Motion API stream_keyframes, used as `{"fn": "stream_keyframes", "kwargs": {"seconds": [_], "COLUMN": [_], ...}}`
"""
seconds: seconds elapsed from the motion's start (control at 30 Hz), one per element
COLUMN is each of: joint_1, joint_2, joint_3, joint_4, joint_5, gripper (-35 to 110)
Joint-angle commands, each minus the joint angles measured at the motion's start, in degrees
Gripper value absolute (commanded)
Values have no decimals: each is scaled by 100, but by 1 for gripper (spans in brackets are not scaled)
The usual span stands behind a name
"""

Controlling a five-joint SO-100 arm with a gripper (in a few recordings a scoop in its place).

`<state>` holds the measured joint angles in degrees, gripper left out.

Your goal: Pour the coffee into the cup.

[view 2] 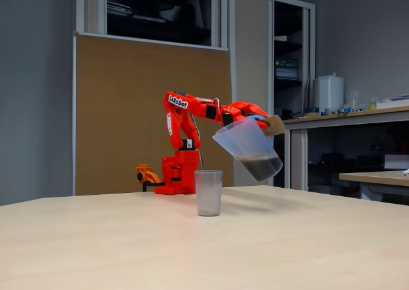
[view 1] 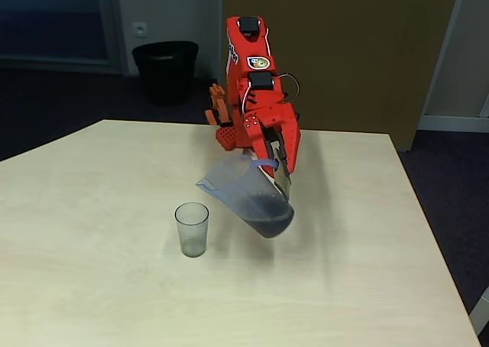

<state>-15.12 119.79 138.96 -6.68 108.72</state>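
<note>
The cup (view 1: 192, 228) (view 2: 208, 192) is a small clear tumbler standing upright on the table with nothing visible inside it. My red gripper (view 1: 275, 167) (view 2: 261, 120) is shut on the handle tab of a translucent pitcher (view 1: 248, 196) (view 2: 246, 146), held off the table. The pitcher tilts with its spout toward the cup, and its rim hangs above and just to the right of the cup in both fixed views. The coffee (view 1: 269, 214) (view 2: 263, 167), a dark liquid, sits pooled in the pitcher's lower end. I see no stream leaving the spout.
The pale wooden table (view 1: 92, 286) (view 2: 128, 251) spreads wide around the cup. My arm's base (view 2: 179, 175) stands at the table's far edge. A black bin (view 1: 165, 70) is on the floor behind the table.
</note>
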Motion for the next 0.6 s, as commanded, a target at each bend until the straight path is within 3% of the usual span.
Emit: {"fn": "stream_keyframes", "kwargs": {"seconds": [0.0,0.57], "joint_1": [-9,9], "joint_2": [-18,-167], "joint_3": [-193,167], "joint_4": [-413,-1336], "joint_5": [132,967], "gripper": [0,0]}}
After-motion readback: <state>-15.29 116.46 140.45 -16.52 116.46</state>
